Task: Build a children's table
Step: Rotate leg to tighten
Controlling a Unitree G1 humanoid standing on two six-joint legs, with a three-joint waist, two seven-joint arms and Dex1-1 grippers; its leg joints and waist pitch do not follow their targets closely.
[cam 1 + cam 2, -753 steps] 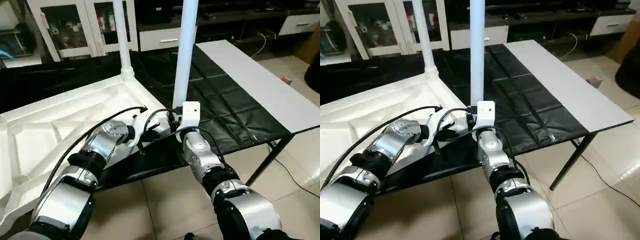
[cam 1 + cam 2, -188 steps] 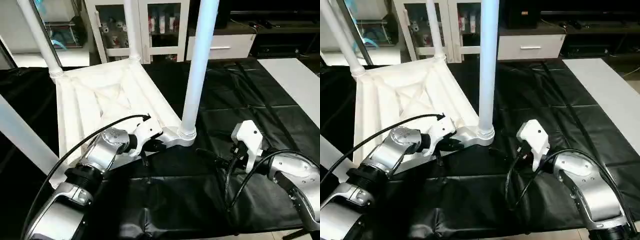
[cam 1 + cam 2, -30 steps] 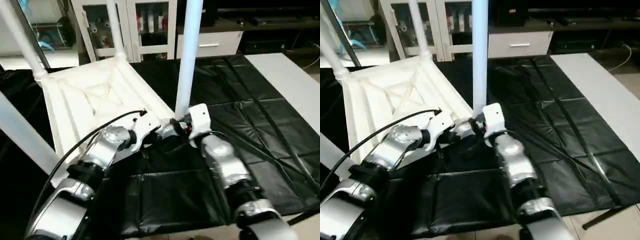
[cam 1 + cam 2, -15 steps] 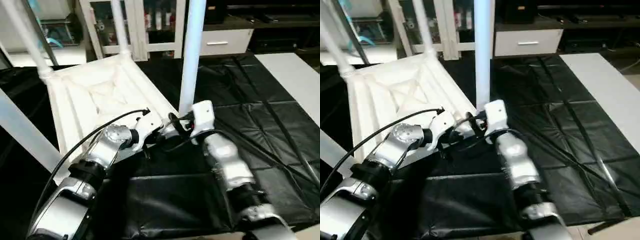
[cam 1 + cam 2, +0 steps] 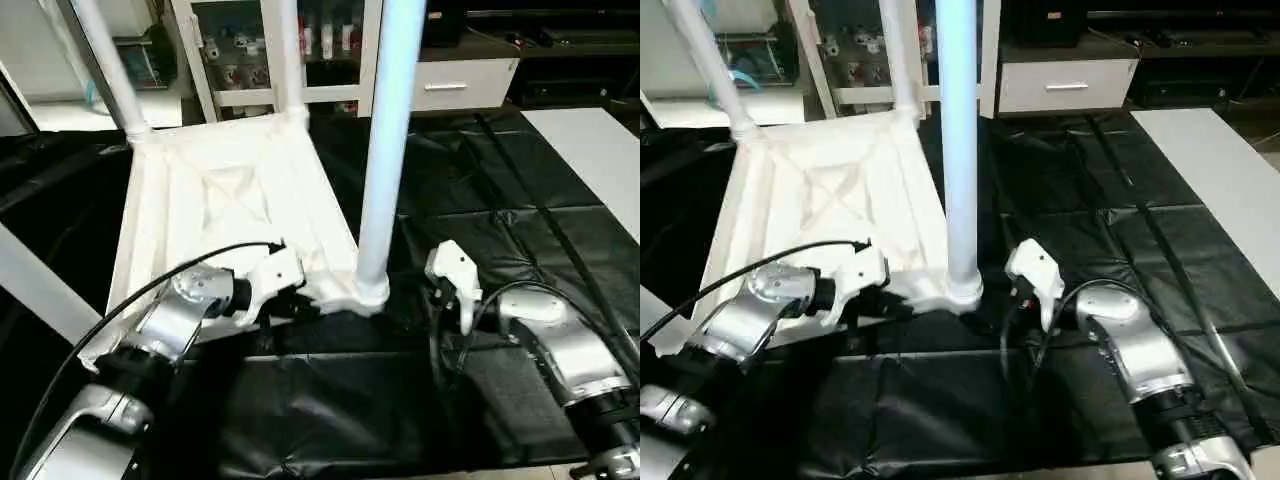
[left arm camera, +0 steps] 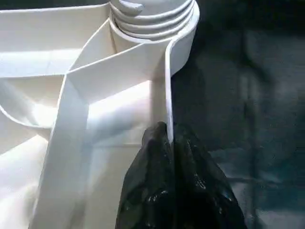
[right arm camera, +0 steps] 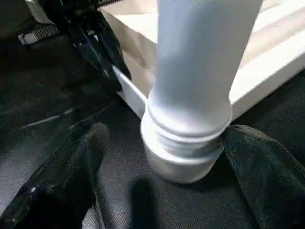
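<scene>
Now the children's table top (image 5: 215, 205) lies underside-up on the black table (image 5: 500, 200). Its near-corner leg (image 5: 385, 150) stands upright, straight ahead of the right end effector (image 7: 157, 191), whose fingers gape wide, empty. The left end effector (image 6: 169, 143) pinches the top's rim.

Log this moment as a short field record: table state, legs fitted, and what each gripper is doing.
table top: upside down, ribbed underside up, on the black cover
legs fitted: near corner leg upright in its socket; two more stand at the far corners; another white tube crosses the view's left edge
left gripper: shut, pinching the top's thin rim beside the near socket
right gripper: open, fingers spread on either side of the leg's base, not gripping
</scene>
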